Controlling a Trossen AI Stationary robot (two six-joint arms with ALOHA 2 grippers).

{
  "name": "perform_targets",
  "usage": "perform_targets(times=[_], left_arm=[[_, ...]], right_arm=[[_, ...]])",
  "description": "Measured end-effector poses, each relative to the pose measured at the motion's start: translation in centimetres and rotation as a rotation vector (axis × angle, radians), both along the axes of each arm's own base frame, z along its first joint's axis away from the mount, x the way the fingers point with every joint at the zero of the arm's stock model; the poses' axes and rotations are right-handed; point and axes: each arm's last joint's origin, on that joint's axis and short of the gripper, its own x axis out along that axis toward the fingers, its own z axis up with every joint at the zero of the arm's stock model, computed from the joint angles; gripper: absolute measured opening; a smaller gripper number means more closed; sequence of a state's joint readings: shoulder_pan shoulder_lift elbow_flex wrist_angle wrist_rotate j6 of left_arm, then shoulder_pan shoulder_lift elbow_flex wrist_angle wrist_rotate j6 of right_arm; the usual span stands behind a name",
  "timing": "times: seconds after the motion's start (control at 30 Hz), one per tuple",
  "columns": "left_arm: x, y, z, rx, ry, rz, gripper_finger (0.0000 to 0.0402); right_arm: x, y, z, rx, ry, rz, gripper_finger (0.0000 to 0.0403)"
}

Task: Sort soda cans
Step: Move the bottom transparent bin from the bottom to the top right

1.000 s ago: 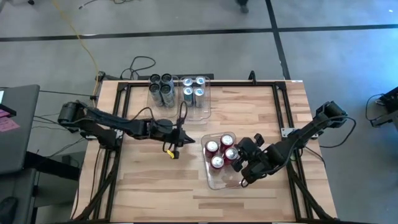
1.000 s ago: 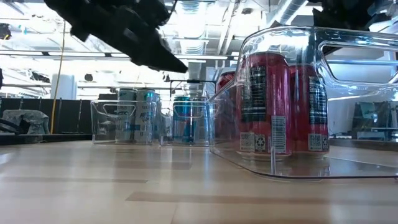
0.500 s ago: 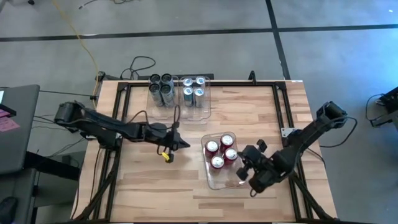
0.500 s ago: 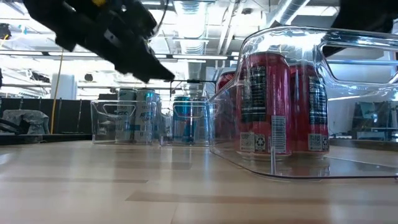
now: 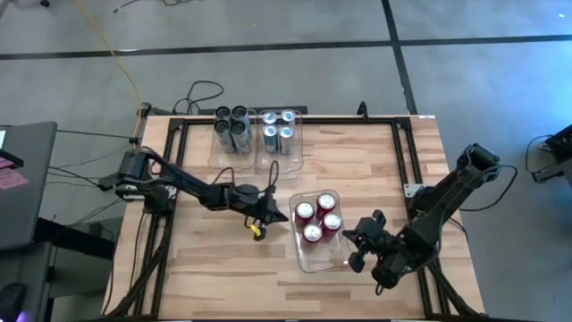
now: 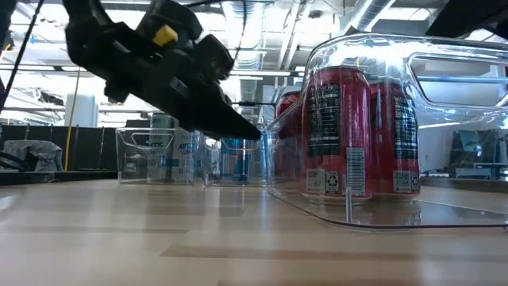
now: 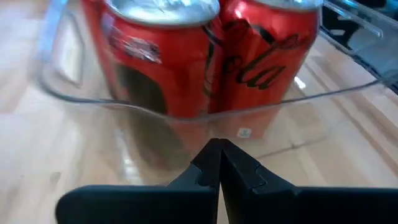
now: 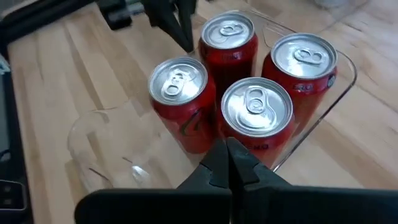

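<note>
High view shows all the soda cans already standing in 3 clear bins on the wooden table (image 5: 223, 259), so the sort looks finished or nearly so; I see no loose can on the bare wood. The step in hand reads as a last check or tidy at the red group.

The near bin (image 5: 310, 258) holds 4 red cans (image 5: 318, 218), bunched toward its far end with the near end bare. At the far edge of the table, 1 bin (image 5: 217, 152) holds 4 dark grey cans (image 5: 231, 126) and the bin just beside it (image 5: 295, 157) holds 4 silver and blue cans (image 5: 278, 127).

The left gripper (image 5: 279, 215) sits low, just beside the left wall of the red bin, with its fingers pressed together and holding nothing; its own wrist camera shows the tips meeting right in front of the clear wall. The right gripper (image 5: 356, 253) hangs off the near right corner of the same bin, fingers likewise closed on nothing, looking down on the 4 silver tops.

If any work remains, my guess is a nudge to the bin, which calls for a slow, level push low on the wall so the cans do not tip. Otherwise both arms only need to pull clear without clipping the plastic.
</note>
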State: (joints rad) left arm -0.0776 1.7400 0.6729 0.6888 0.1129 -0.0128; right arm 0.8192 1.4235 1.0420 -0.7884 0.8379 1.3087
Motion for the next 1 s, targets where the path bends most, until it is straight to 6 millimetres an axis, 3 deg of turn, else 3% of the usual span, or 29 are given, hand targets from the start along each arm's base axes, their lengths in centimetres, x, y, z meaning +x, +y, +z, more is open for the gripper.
perform_targets(times=[0.3,0.5,0.83,1.0], left_arm=[[2.8,-0.3,-1.2,0.003,0.012,-0.039,0.0000],[3.6,0.0,-0.5,0.042,-0.017,-0.042,0.0000],[3.3,0.9,-0.2,0.044,0.041,-0.011,0.0000],[2.3,0.9,1.4,0.102,0.088,-0.017,0.0000]], right_arm=[[-1.3,2.1,0.0,0.119,0.019,0.098,0.0000],[-1.8,3.5,0.5,0.185,-0.053,0.150,0.0000],[-2.2,5.7,1.4,0.190,-0.126,0.328,0.0000],[-2.4,5.8,1.4,0.160,-0.120,0.365,0.0000]])
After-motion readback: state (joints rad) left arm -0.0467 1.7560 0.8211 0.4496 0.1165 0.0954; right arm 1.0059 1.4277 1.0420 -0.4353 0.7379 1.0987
